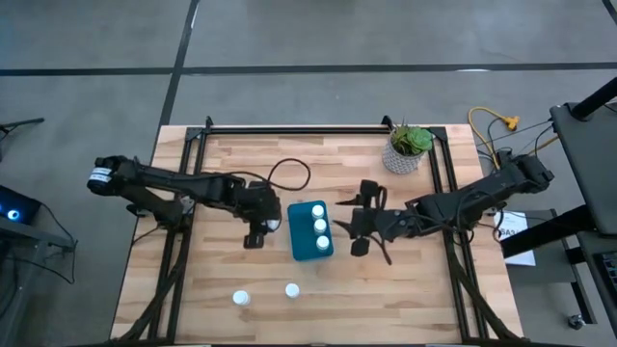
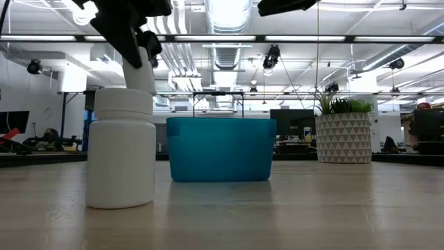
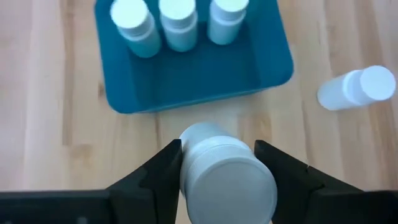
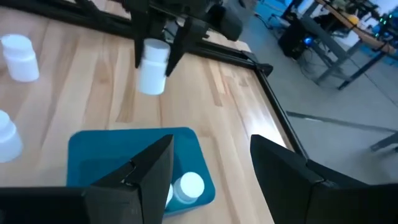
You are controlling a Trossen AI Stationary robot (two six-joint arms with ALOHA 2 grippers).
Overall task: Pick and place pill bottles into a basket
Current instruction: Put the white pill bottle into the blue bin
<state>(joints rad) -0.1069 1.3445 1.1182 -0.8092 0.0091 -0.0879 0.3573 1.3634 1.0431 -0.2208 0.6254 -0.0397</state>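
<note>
Fingers (image 3: 155,171) of your left gripper (image 3: 217,171) are clamping a smooth white cylindrical pill bottle (image 3: 225,177) just short of the teal rounded basket (image 3: 193,81); your right gripper (image 4: 208,165) is hanging open.

Teal basket (image 1: 310,230), rectangular with rounded corners, holding 3 white capped pill bottles (image 1: 320,225) upright in a row along 1 side. A 4th bottle (image 3: 225,175) sits between the left gripper's (image 3: 219,163) jaws, just beside the basket. 2 more bottles (image 1: 266,294) stand upright well apart from both jaws.

Grey concrete floor (image 1: 386,39); ceiling strip lights (image 2: 291,39).
</note>
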